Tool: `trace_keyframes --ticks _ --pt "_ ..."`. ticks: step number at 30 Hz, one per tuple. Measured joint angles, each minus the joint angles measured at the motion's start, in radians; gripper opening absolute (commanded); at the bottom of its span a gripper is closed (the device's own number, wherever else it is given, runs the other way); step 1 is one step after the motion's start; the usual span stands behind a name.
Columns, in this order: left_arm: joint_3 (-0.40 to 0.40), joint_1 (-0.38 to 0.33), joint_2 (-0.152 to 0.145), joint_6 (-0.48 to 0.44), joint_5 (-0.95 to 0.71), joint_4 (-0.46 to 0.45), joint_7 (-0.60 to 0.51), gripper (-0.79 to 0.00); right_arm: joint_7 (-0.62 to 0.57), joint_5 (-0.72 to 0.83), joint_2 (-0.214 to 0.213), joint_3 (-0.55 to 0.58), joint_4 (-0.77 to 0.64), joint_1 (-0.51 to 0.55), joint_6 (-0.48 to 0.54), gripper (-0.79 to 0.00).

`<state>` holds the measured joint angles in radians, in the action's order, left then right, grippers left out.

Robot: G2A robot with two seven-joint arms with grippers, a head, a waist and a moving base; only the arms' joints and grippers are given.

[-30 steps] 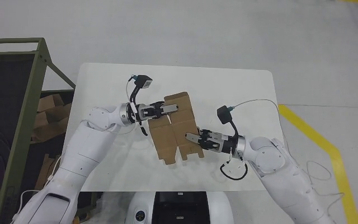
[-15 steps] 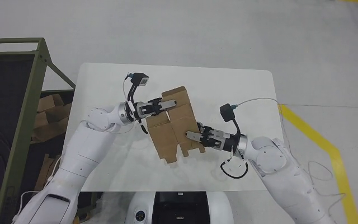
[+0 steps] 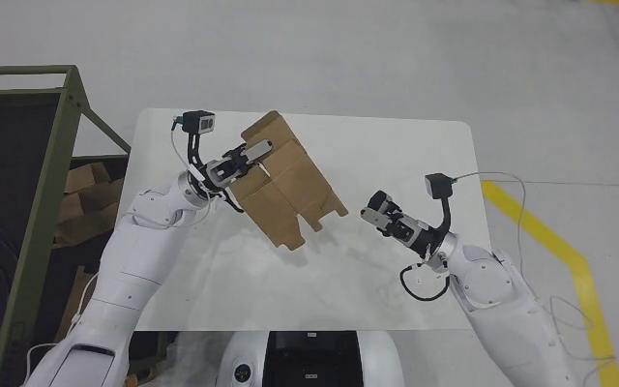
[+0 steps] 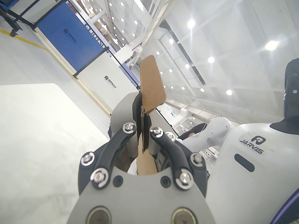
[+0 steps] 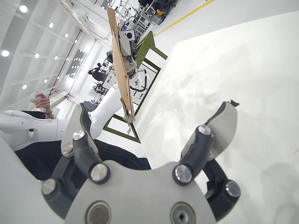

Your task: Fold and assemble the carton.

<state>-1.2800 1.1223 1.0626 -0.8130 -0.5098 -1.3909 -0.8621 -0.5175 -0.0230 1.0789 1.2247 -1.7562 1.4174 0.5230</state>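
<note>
A flattened brown carton hangs tilted above the white table, left of centre. My left gripper is shut on its far left edge; in the left wrist view the cardboard sticks out edge-on from between the closed fingers of my left gripper. My right gripper stands open just right of the carton, clear of it. In the right wrist view, my right gripper has spread fingers with nothing between them, and the carton shows edge-on farther off.
A green-framed bin holding several cardboard pieces stands off the table's left side. A yellow floor line runs past the right side. Bare tabletop lies under and around my right gripper.
My left gripper has lifted the carton up and toward the back left, turning it. My right gripper has let go of the carton's lower edge, opened and drawn back to the right.
</note>
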Motion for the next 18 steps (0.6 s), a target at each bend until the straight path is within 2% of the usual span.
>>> trace_keyframes --ticks 10,18 --pt "-0.001 0.000 0.000 0.004 0.000 -0.003 0.003 -0.785 0.000 0.000 0.000 0.000 0.000 0.000 0.000 0.000" --pt "-0.020 0.005 0.012 0.009 0.056 -0.032 0.190 -0.785 0.005 0.008 0.006 -0.035 -0.022 0.005 0.006 0.000"
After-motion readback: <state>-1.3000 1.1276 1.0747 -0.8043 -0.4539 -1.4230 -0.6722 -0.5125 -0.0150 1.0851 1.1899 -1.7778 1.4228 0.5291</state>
